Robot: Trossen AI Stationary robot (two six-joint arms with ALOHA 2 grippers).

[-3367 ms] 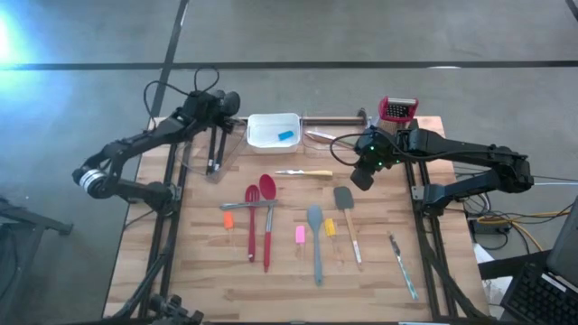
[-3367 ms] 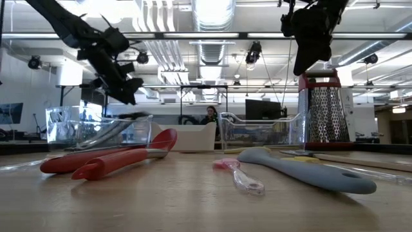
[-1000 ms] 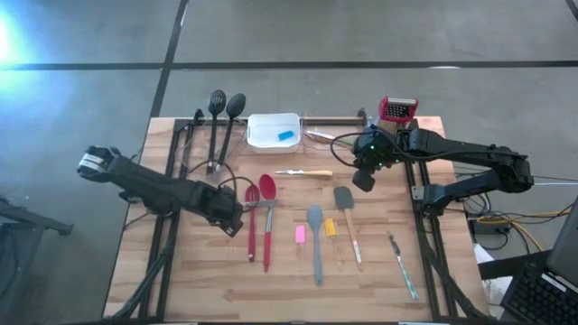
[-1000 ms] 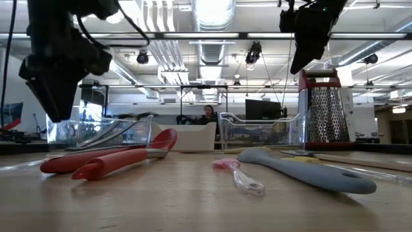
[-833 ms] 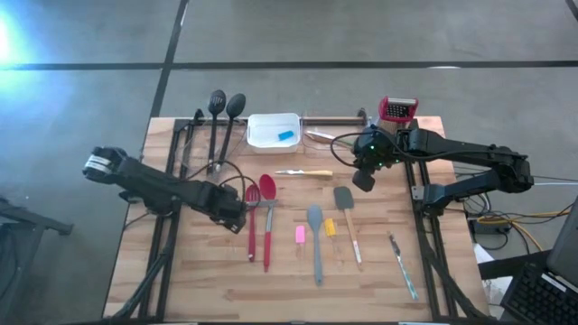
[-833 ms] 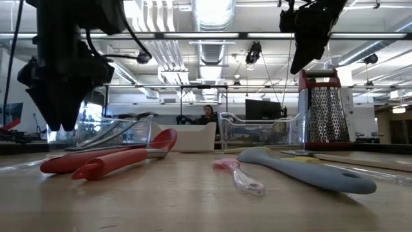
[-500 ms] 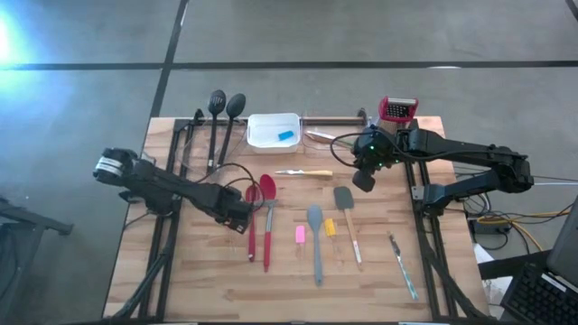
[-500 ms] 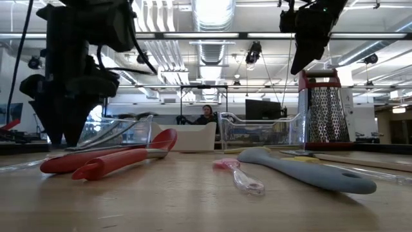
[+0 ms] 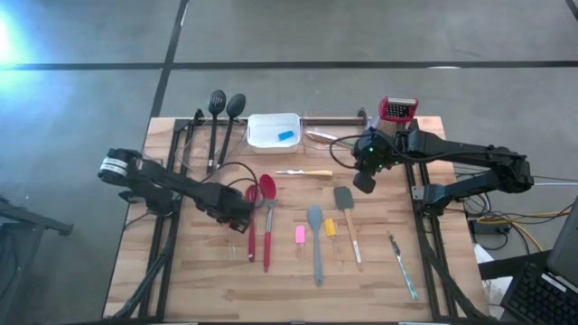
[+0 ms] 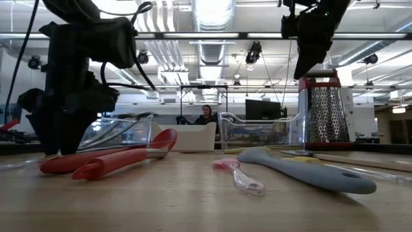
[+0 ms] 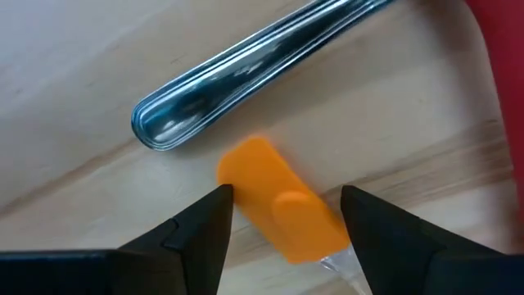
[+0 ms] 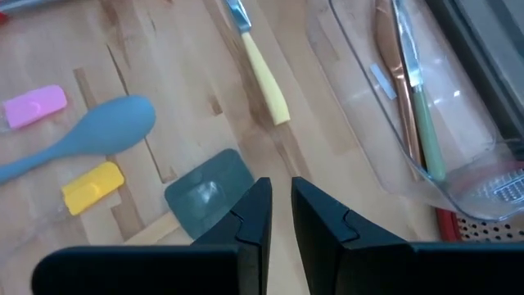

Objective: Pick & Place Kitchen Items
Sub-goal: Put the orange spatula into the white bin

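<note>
Left gripper [image 11: 282,213] low on bench [image 9: 379,280], fingers spread either side of orange block [image 11: 278,209] beside red spoons [image 9: 259,221]. Right gripper [image 9: 362,181] nearly closed, empty, hovering above grey spatula [image 9: 344,200].

A pale wooden worktop [image 9: 379,271] fills the frame's centre. Red spoons [image 9: 266,221], grey spatulas [image 9: 314,236] and pink [image 9: 300,234] and yellow blocks [image 9: 330,227] lie mid-frame; a white tray [image 9: 262,133] and grater [image 9: 397,109] sit along its upper edge.
</note>
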